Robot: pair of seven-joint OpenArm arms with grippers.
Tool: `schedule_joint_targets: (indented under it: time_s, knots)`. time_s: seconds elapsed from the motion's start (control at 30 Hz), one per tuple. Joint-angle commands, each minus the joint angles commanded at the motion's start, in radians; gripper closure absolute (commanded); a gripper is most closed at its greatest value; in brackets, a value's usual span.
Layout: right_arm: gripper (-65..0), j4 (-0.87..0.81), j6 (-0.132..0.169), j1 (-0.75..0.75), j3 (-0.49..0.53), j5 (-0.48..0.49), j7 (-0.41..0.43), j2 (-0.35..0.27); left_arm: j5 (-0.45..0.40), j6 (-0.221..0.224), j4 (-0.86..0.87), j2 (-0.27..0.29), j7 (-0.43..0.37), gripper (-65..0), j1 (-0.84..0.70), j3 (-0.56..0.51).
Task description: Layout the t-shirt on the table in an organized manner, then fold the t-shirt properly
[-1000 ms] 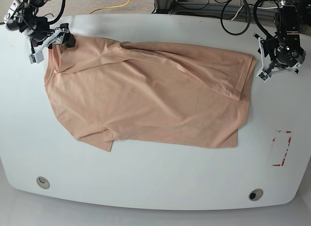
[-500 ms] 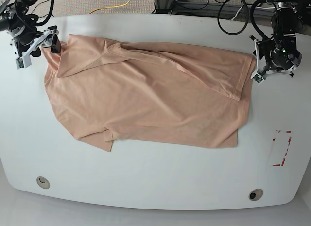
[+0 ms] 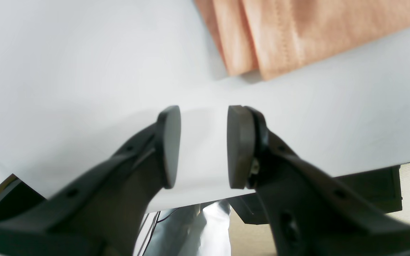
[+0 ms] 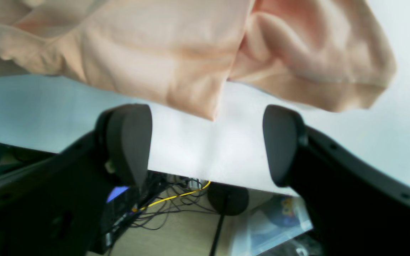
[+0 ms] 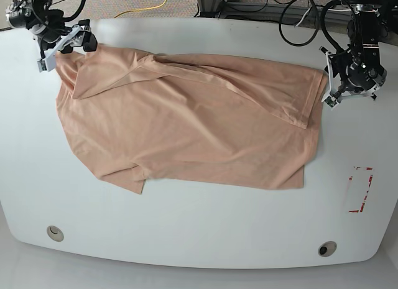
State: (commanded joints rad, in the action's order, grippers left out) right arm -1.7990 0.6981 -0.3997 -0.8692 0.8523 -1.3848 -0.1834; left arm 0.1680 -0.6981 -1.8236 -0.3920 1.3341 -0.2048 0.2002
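- Currently the wrinkled peach cotton t-shirt sprawls across the smooth white table.
- Left gripper, jaws apart, could close short of the hem.
- Right gripper, wide open and empty, might snag only one layer (doubled cloth).

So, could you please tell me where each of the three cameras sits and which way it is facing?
Base: high above, looking down on the table, the t-shirt and both arms.
Left wrist: behind the open left gripper, looking past its fingers at bare tabletop and a folded shirt edge.
Right wrist: behind the open right gripper, looking at a rumpled shirt corner near the table's edge, with floor cables below.
Shared: all three show the t-shirt on the table; the base view also shows both grippers.
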Motion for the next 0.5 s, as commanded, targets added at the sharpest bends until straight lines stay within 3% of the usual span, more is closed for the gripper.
schedule_joint_targets:
  time_s: [0.2, 0.5]
  knots:
    - [-46.8, 0.11, 0.0, 0.012, 0.057, 0.002, 0.029, -0.031, 0.0, 0.0, 0.0, 0.0, 0.0, -20.7, -0.002, 0.0]
    - [-45.8, 0.11, 0.0, 0.015, 0.087, 0.005, 0.034, -0.023, -0.002, 0.0, 0.0, 0.0, 0.0, -20.7, -0.003, 0.0]
